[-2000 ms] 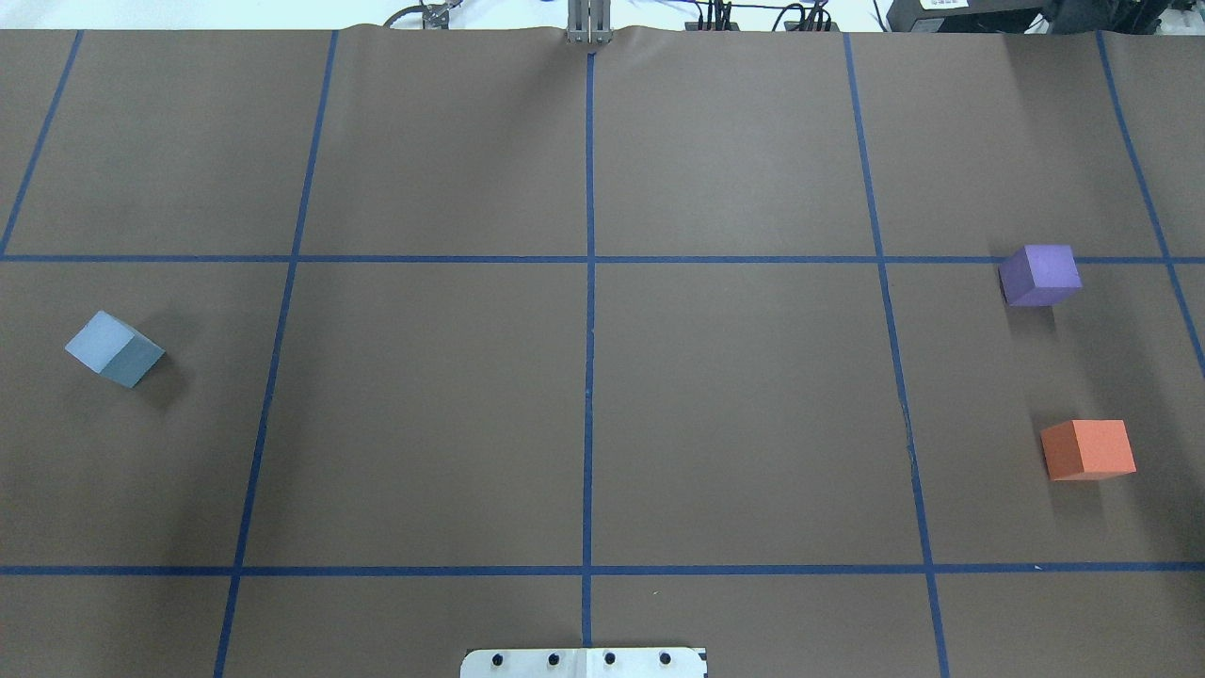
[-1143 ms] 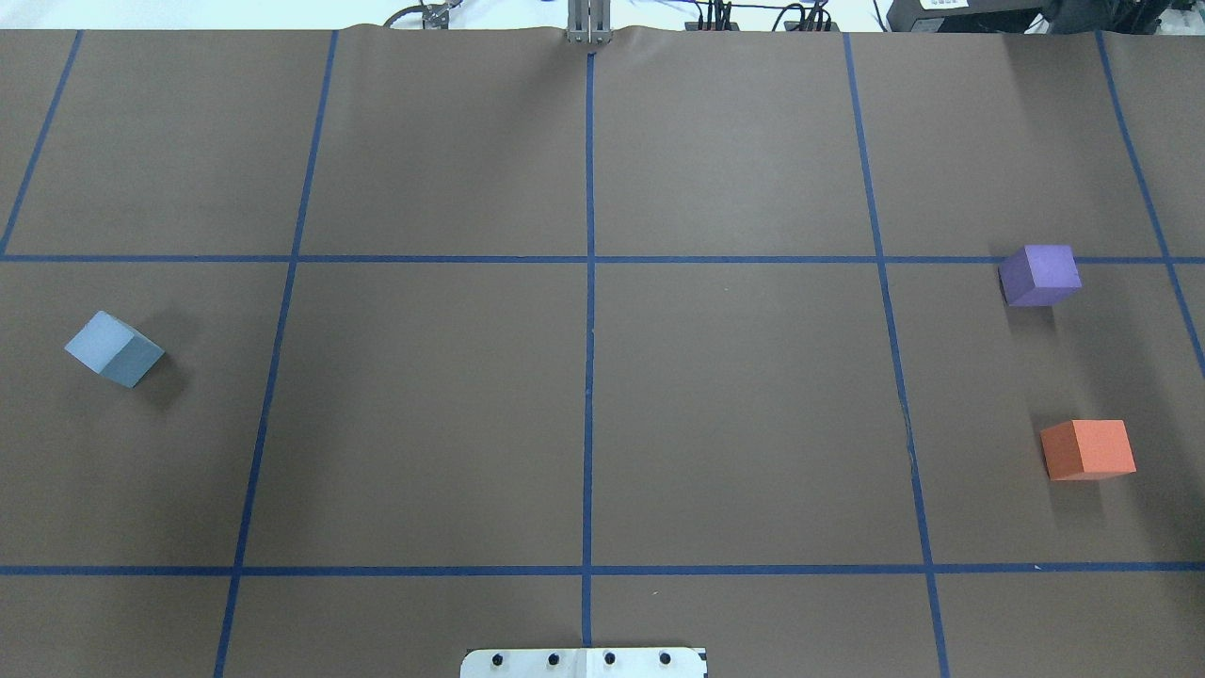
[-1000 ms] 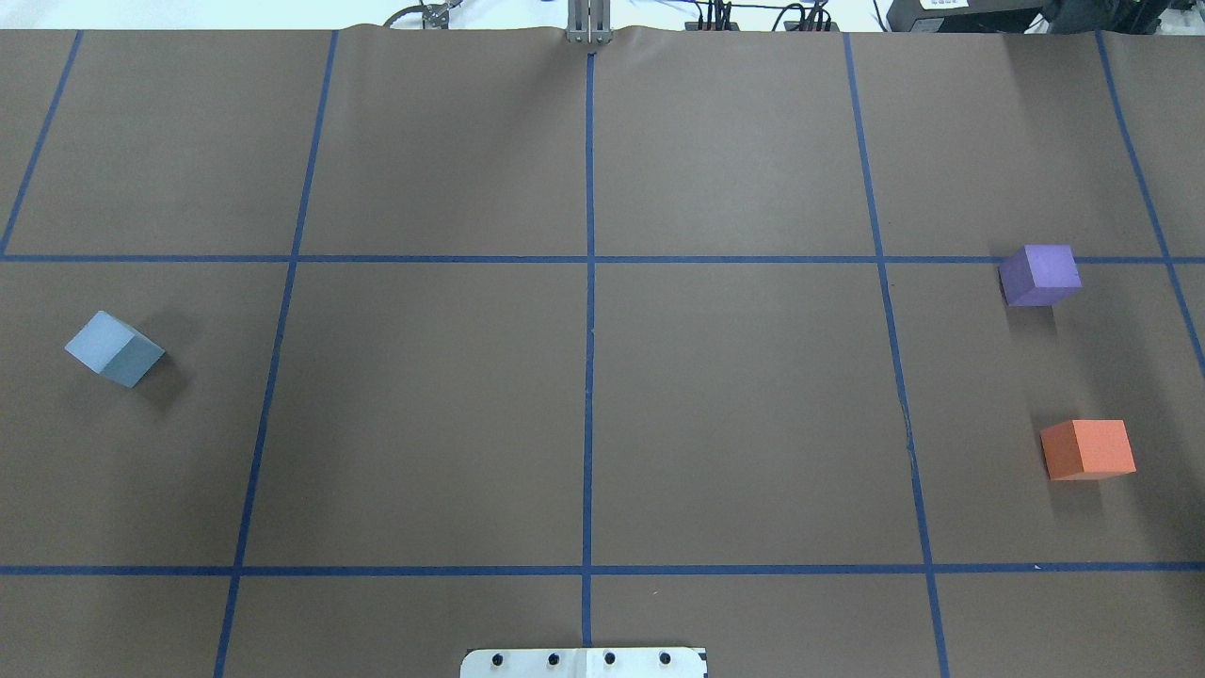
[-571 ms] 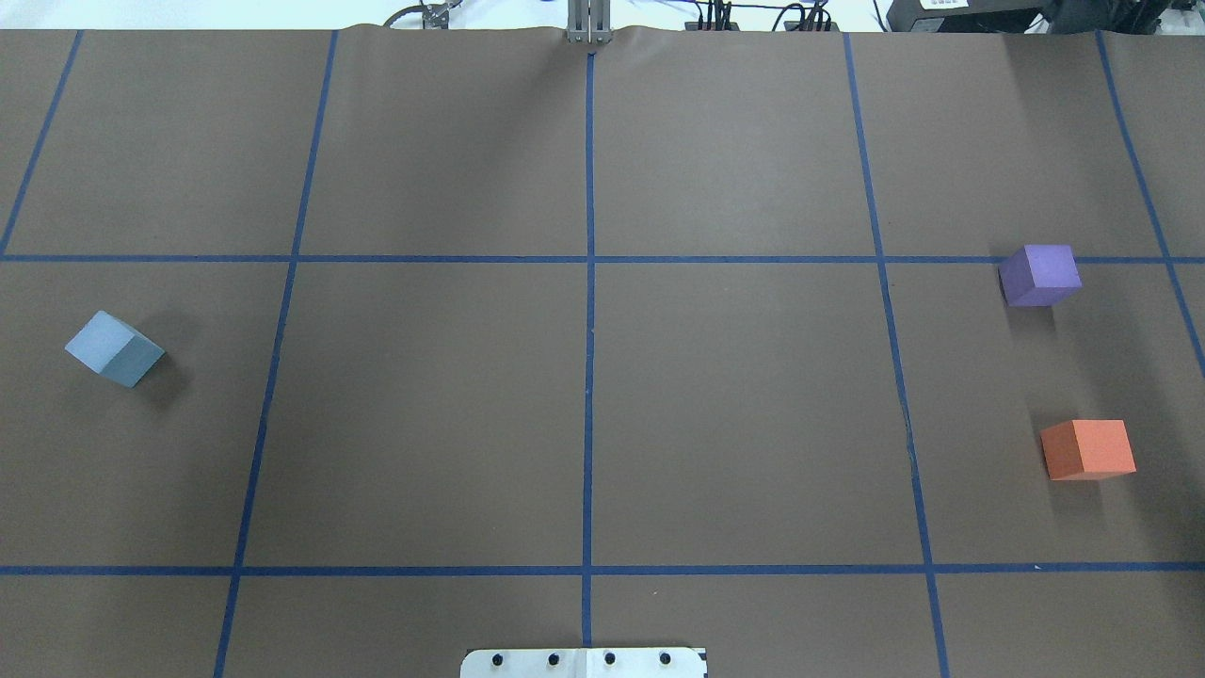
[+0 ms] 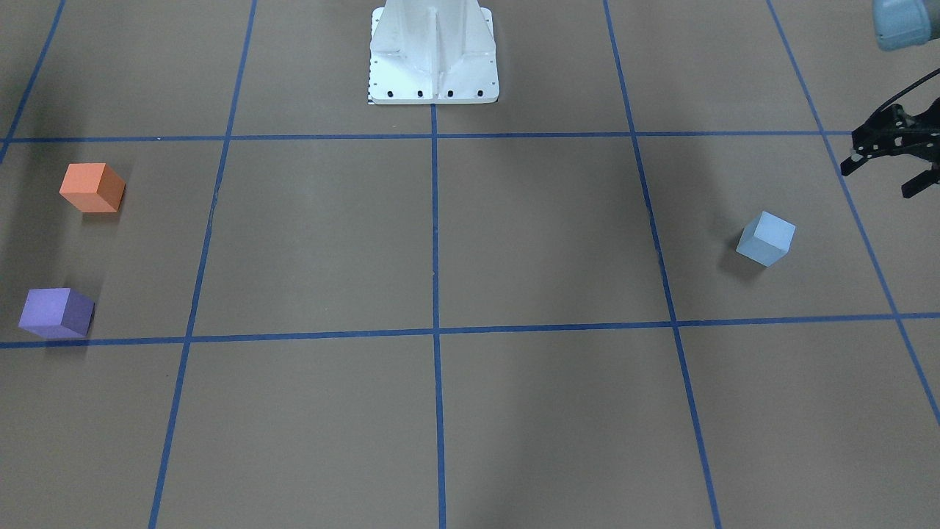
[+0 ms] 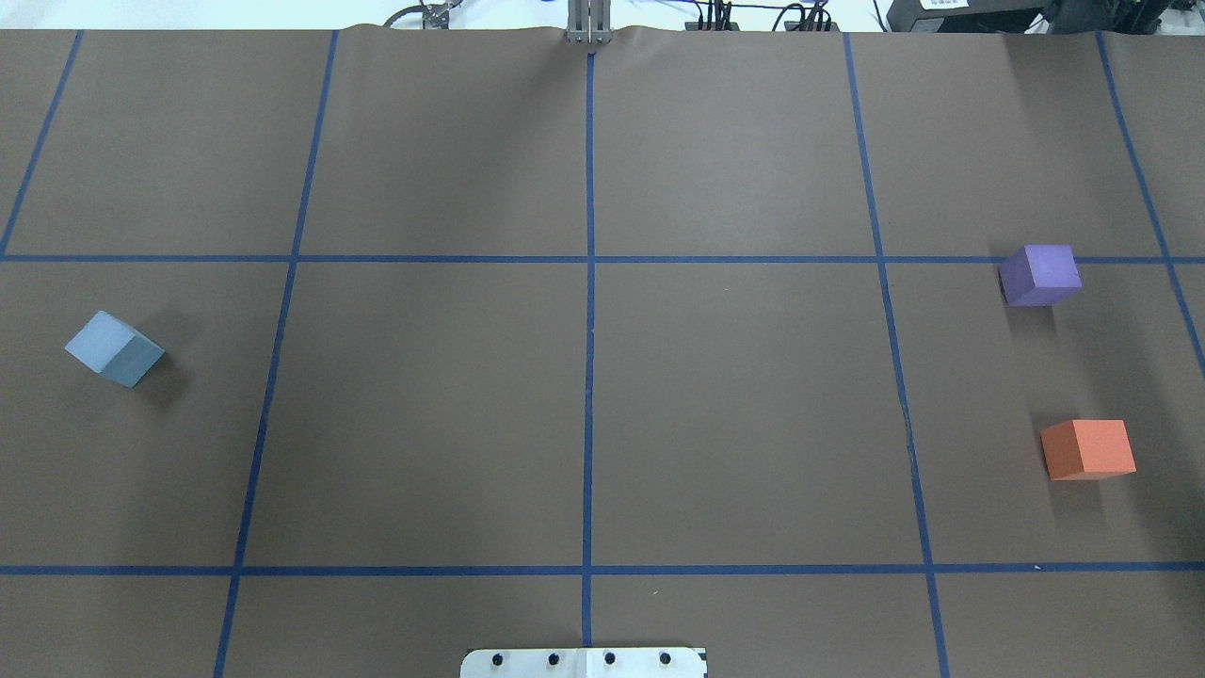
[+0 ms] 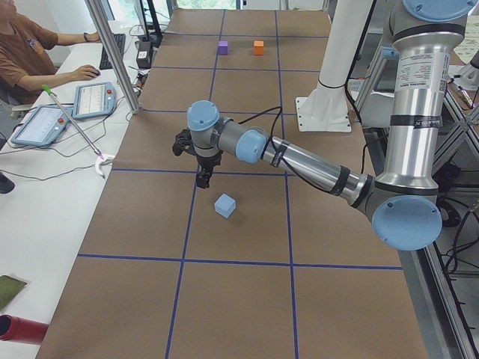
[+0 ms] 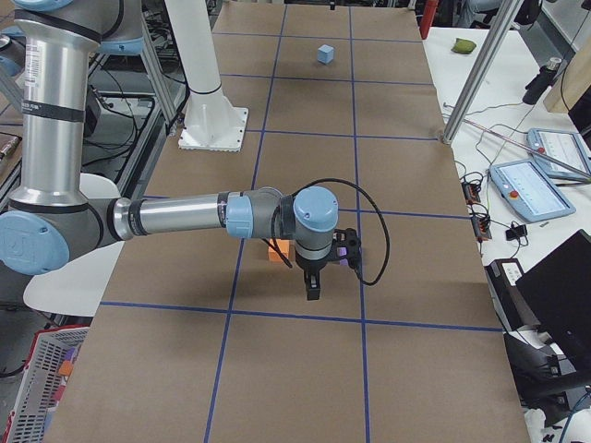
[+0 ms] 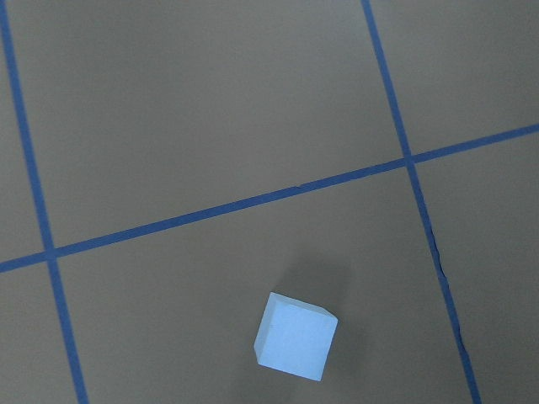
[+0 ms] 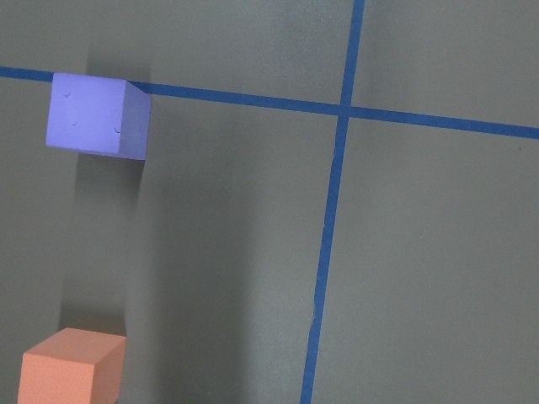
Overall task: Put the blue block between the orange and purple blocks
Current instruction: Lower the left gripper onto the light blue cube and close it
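Front: blue block point(image 5: 765, 238) lies well off the base point(image 5: 433, 59), on its left-arm side; left gripper point(image 5: 877, 182) near it, spread, empty.
Overhead: orange block point(image 6: 1088, 449) and purple block point(image 6: 1039, 274) off the base's other side, a gap between them.
Right view: right gripper point(image 8: 312, 288) by them, empty; cannot tell if it is open.
Left wrist: block skewed to grid; centre over it, square to its faces, then descend.

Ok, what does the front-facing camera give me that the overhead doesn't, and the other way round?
Front-facing only: the left claw, open, hanging beside the blue block without touching it, plus the upright part of the white pedestal.
Overhead only: cables past the table's far edge; no arm appears there.
Both: the blue block alone on the robot's left side, the orange block and purple block apart from each other on its right, and the blue tape grid.
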Tool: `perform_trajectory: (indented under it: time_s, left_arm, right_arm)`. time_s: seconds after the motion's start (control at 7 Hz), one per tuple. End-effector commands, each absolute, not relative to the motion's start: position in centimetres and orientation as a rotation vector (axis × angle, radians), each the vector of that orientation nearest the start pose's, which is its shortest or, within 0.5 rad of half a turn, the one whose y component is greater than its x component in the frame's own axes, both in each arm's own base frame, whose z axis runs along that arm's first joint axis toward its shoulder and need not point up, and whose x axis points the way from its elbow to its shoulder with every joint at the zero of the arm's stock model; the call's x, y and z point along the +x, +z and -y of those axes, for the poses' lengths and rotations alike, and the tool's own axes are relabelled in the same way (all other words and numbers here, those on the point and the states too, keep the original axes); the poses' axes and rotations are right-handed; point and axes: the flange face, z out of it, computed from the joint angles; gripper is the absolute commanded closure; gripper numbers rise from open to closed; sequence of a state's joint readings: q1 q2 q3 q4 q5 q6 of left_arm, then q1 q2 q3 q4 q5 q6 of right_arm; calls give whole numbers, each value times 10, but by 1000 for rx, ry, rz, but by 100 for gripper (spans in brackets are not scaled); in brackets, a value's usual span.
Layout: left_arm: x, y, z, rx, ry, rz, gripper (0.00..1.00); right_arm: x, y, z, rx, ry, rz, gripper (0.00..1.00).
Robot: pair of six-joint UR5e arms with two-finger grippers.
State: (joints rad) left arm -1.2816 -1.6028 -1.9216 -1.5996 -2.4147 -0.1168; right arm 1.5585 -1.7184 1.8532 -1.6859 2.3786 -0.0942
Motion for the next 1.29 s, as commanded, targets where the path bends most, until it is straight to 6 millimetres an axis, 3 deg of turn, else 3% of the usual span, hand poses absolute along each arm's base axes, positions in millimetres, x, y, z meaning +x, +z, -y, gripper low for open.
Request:
perform_trajectory:
  time_s: [0.0, 0.57, 0.86, 1.0, 1.14]
  left_arm:
    - [148, 476, 487, 227, 430, -780, 0]
    - [208, 525, 486, 141, 503, -718, 0]
    - [223, 574, 494, 148, 519, -726, 0]
    - [226, 583, 498, 152, 500, -743, 0]
    - [231, 569, 503, 155, 485, -768, 0]
  right_arm:
    - [56, 599, 427, 47, -106, 808, 0]
    - [56, 600, 427, 44, -105, 808, 0]
    - [56, 600, 427, 44, -105, 808, 0]
    - [56, 600, 427, 46, -108, 808, 0]
    - [56, 601, 427, 47, -114, 806, 0]
